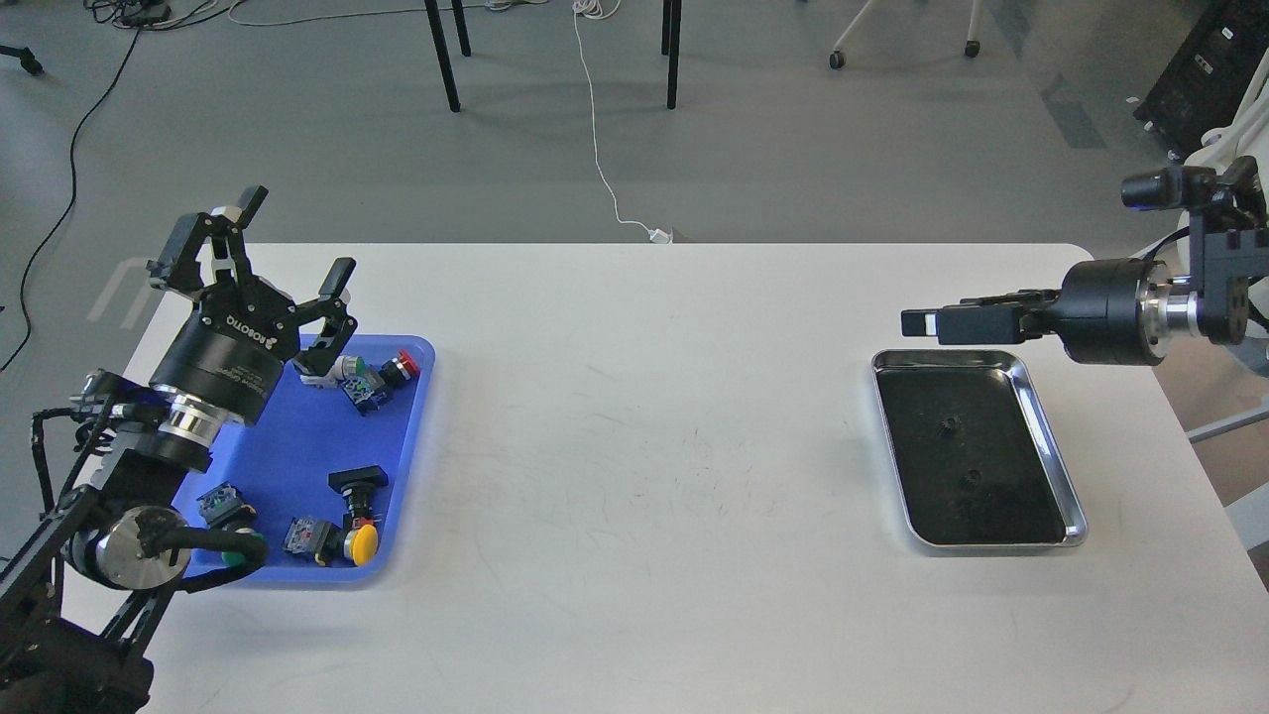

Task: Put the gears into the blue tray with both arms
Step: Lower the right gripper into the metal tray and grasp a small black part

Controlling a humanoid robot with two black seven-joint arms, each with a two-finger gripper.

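Your left claw (288,243) hangs over the far left corner of the blue tray (297,436), fingers spread wide with nothing between them. One fingertip (342,275) points up above the tray's far rim; the other fingers rise beyond the far left edge of the tabletop (644,416).

Your right claw (917,323) reaches in slanting down from the right, just past the far rim of the metal tray (1076,516). You see it side-on, so its fingers overlap in one dark bar; whether they are apart or together cannot be told.

Two gears (948,427) lie on the black inside of the metal tray, one towards the far middle and one (973,477) nearer, well apart from each other. Both are small and dark against the dark floor, so their teeth are hard to make out.

The blue tray sits at the left of the tabletop and holds only push-button switches: a red-capped switch (402,365) and a green-capped switch (359,372) at its far end, a black-capped switch (359,484) at the middle right, a yellow-capped switch (363,541) at the near right, and another switch (220,504) partly hidden behind your left arm. No gear shows in the blue tray. The two trays are well apart, with bare tabletop between them.
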